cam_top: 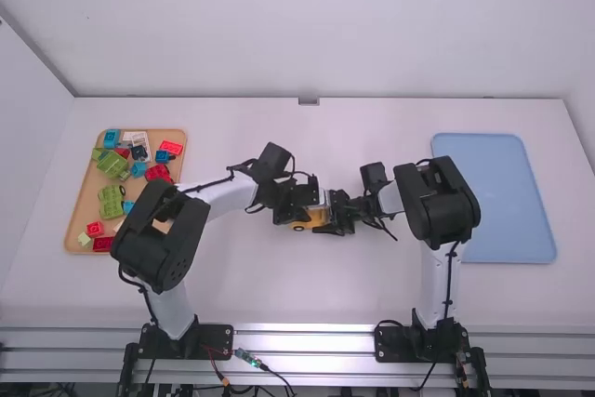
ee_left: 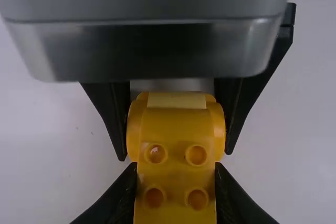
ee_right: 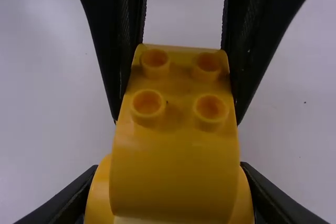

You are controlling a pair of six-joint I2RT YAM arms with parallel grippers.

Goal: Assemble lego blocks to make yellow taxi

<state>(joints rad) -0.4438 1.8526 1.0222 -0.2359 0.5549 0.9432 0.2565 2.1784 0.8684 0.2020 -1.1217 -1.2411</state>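
Nearest: left arm base [cam_top: 169, 339] and right arm base [cam_top: 435, 339], on a silver rail [cam_top: 307, 341]. Next, mid-table: yellow block piece [cam_top: 306, 221], between the two arms, clasped by the left gripper [cam_top: 305, 205] and right gripper [cam_top: 338, 216]. Left wrist view: fingers of the left gripper [ee_left: 175, 169] parted by the piece's width, closed on its four-stud end. Right wrist view: fingers of the right gripper [ee_right: 169, 167] spread wider, closed on the broader rounded end. A small wheel shows on the piece in the high view. To the left: tan tray [cam_top: 72, 237] with green [cam_top: 111, 202], red [cam_top: 158, 173] and blue blocks [cam_top: 112, 138]. To the right: pale blue tray [cam_top: 502, 197]. Farthest: white wall [cam_top: 325, 44] behind the white table [cam_top: 279, 285].
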